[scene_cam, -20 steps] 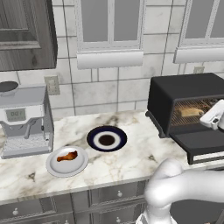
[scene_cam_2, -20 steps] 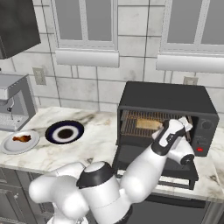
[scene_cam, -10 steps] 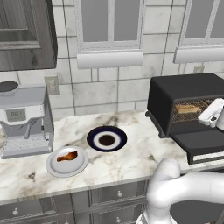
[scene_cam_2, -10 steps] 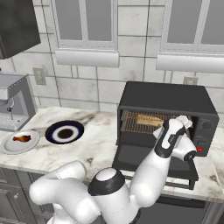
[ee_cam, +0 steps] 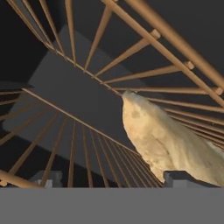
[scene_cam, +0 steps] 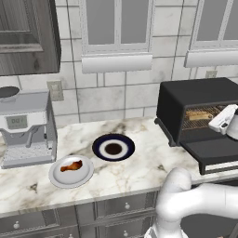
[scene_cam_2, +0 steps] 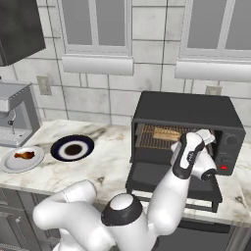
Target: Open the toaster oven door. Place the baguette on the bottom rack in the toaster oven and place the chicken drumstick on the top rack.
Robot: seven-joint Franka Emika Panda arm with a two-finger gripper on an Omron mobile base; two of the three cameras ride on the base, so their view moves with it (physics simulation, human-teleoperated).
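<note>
The baguette [scene_cam: 199, 115] is lying inside the toaster oven [scene_cam: 195, 104] on a wire rack, as we are seeing from the left base view; which of the two racks it is we cannot tell. The toaster oven door [scene_cam: 216, 151] is hanging open and flat, and our gripper [scene_cam: 222, 118] is sitting at the oven mouth. The chicken drumstick [scene_cam: 71, 165] is resting on a grey plate [scene_cam: 57, 177] near the coffee machine [scene_cam: 25, 128], beside an empty dark plate [scene_cam: 113, 148].

In the right base view we are seeing the baguette [scene_cam_2: 166, 132] on the wire rack [scene_cam_2: 148, 139], with the gripper [scene_cam_2: 205, 138] just right of it.

In the hand view the baguette [ee_cam: 168, 141] is lying on the wires, and the fingertips [ee_cam: 181, 178] are standing apart, gripping nothing; one is just beside the bread.
</note>
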